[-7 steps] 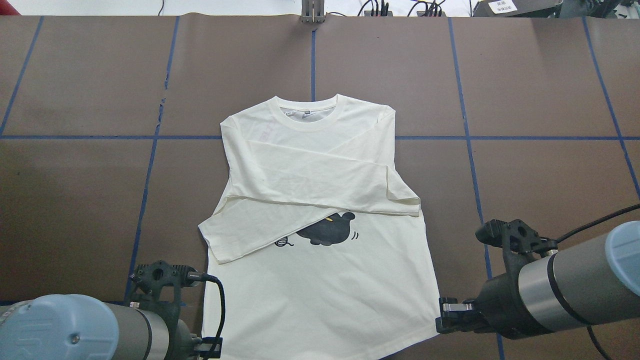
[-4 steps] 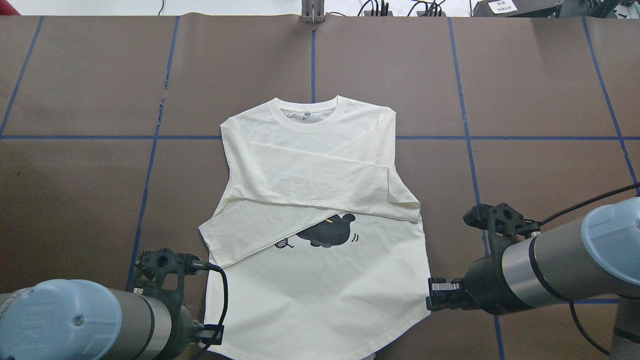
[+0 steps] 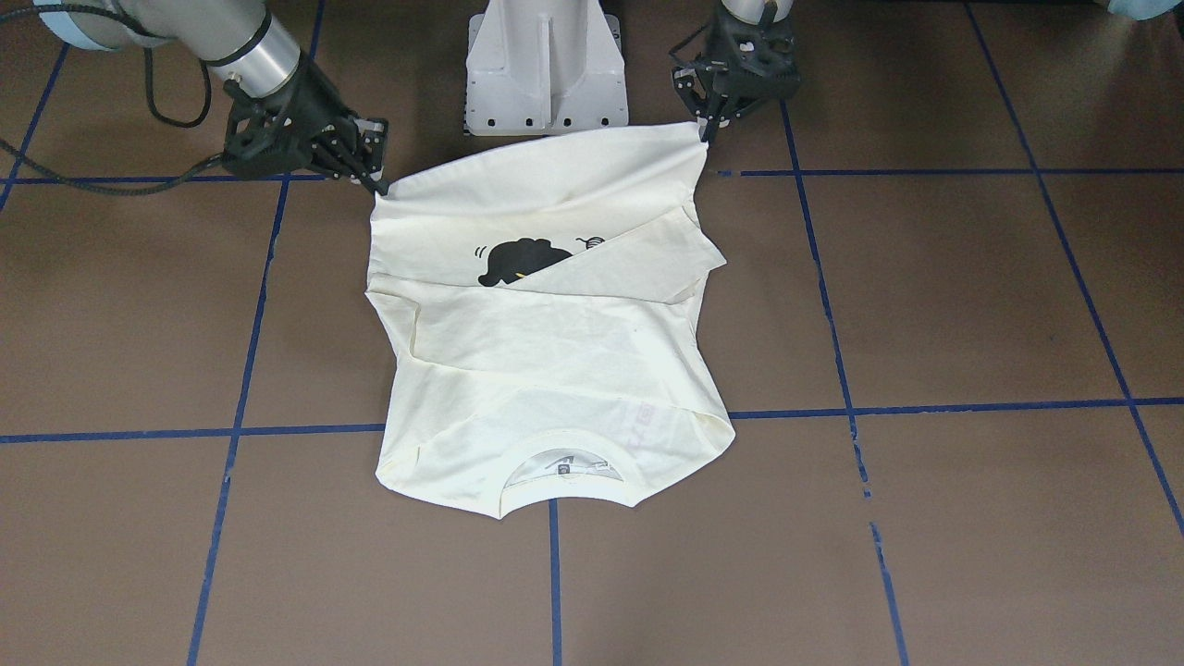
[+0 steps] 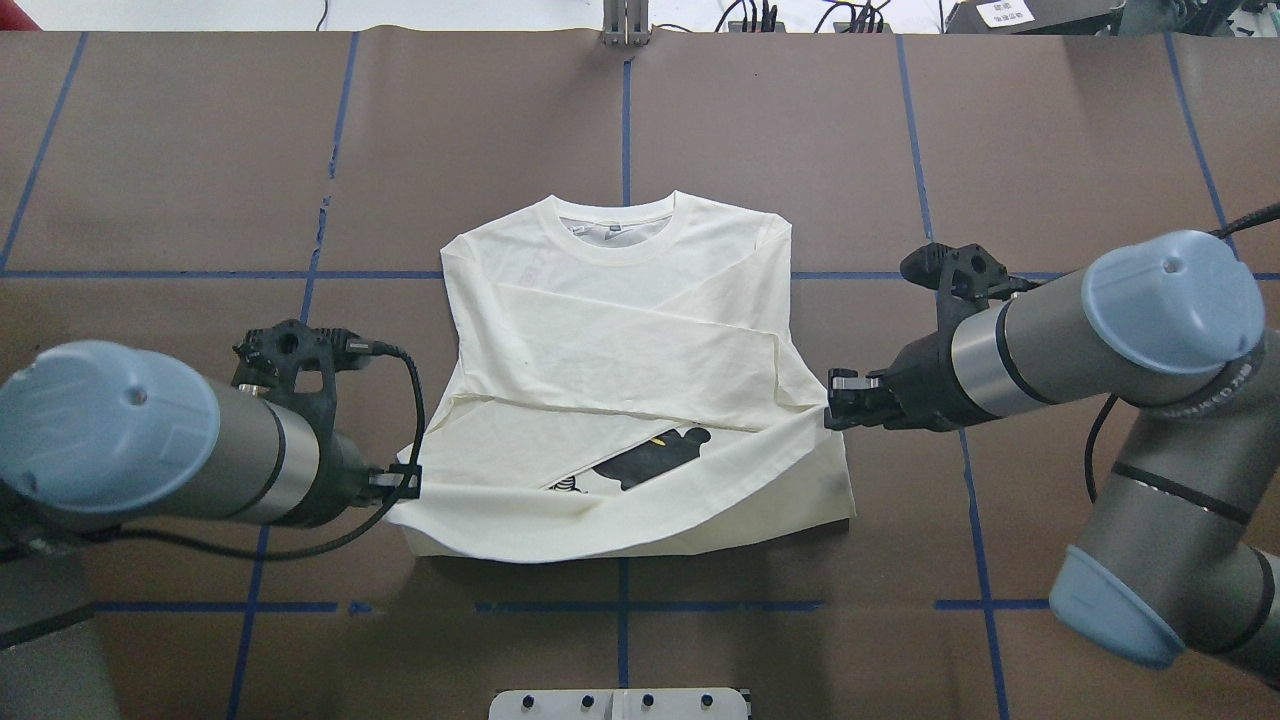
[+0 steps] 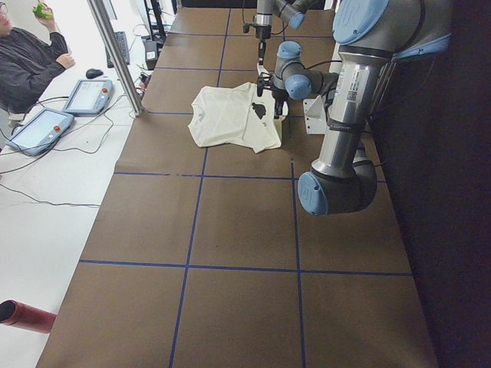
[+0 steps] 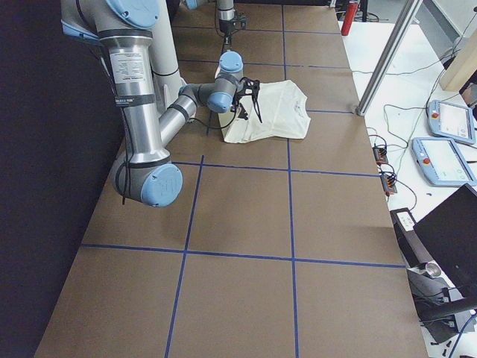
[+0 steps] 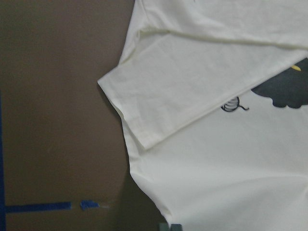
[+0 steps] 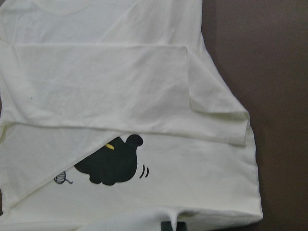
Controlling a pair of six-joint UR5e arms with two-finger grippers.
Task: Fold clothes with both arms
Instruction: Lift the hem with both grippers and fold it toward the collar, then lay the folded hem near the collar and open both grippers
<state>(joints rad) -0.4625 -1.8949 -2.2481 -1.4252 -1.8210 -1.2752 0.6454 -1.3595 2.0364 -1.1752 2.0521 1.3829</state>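
— What colour is the shirt (image 4: 620,330)?
— Cream-white, with a black cat print (image 4: 655,458) showing a small yellow mark.
— And the table (image 4: 150,150)?
— Brown, gridded with blue tape lines (image 4: 627,120).
— The left arm (image 4: 250,465) and right arm (image 4: 1040,325)?
— Those 2 are silver-grey with light-blue caps; the left gripper (image 4: 402,483) and right gripper (image 4: 833,400) are black.

No legible text or labels

Left arm (image 4: 260,470), right arm (image 4: 1030,335): silver-grey tubes wearing light-blue joint caps (image 4: 1170,290); black cables (image 4: 420,420) looping off black wrist housings (image 4: 915,395).
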